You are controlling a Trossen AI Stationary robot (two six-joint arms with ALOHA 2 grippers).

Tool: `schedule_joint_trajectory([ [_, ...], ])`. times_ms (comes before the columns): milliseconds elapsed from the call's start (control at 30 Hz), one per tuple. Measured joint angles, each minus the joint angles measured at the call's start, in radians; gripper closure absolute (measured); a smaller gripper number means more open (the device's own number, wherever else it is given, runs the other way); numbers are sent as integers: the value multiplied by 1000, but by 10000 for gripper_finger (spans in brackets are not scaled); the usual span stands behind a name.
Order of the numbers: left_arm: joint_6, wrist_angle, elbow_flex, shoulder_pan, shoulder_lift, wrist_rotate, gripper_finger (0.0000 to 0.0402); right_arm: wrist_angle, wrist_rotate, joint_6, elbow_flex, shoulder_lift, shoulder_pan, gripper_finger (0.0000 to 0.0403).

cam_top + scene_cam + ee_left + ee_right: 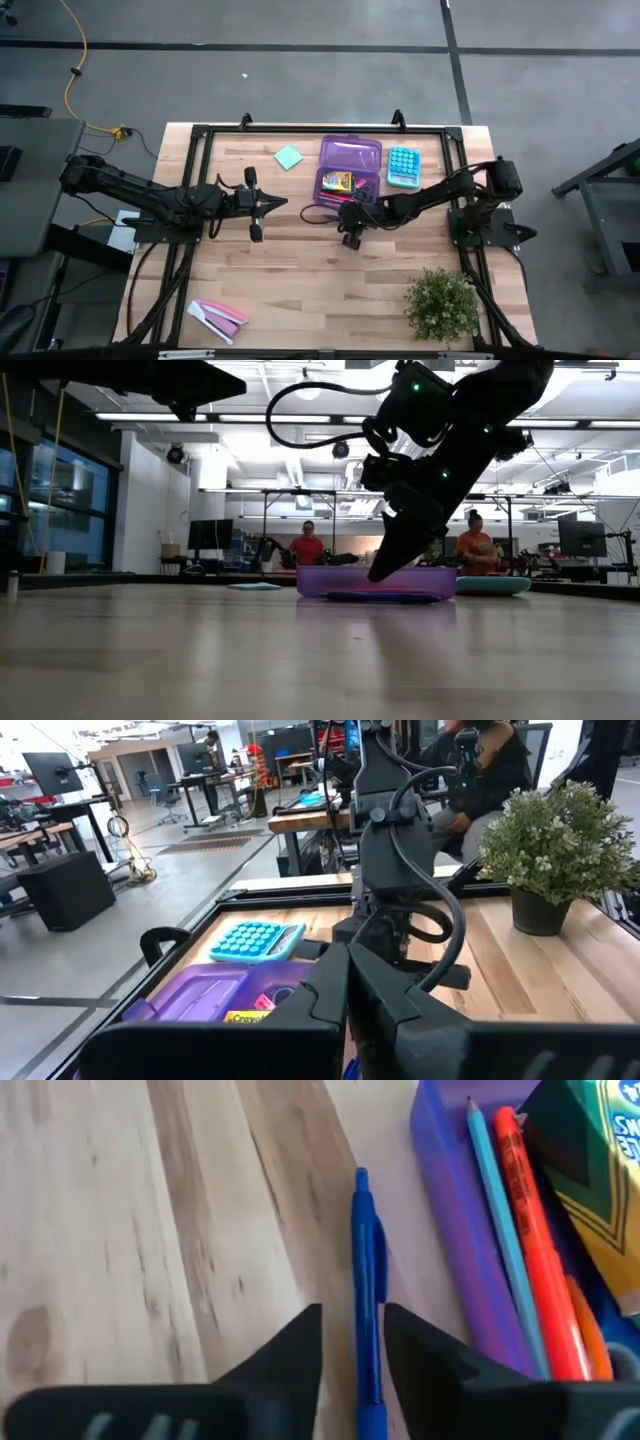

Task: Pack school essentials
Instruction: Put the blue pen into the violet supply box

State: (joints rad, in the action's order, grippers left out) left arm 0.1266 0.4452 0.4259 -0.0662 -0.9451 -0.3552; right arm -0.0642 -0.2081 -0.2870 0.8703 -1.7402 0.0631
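From my feed: grey concrete floor [300, 90] with dark seams, ceiling strip lights [160, 417], tall windows [60, 500] — possibly desks [60, 830] behind.

You get even, soft light from above on the pale wooden table [300, 270], with only faint shadows. At table level, ceiling strip lights [150, 417] glare and leave the dark robot arm [440, 450] in silhouette; the near tabletop blurs. Your close view of the blue plastic pen [368, 1310] is soft.
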Motion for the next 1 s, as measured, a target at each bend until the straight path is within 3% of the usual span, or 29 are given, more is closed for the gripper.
schedule_joint_trajectory([
  [200,0,0,0,0,0,0,401,21,40,40,0,-54,-5,248],
  [433,0,0,0,0,-1,0,401,32,22,26,4,-106,-3,245],
  [567,0,0,0,0,-1,4,401,32,21,33,4,-108,-3,275],
  [800,0,0,0,0,-1,4,401,15,8,36,4,-109,-3,386],
  [1000,0,0,0,0,-1,4,401,5,-3,68,3,-93,9,379],
])
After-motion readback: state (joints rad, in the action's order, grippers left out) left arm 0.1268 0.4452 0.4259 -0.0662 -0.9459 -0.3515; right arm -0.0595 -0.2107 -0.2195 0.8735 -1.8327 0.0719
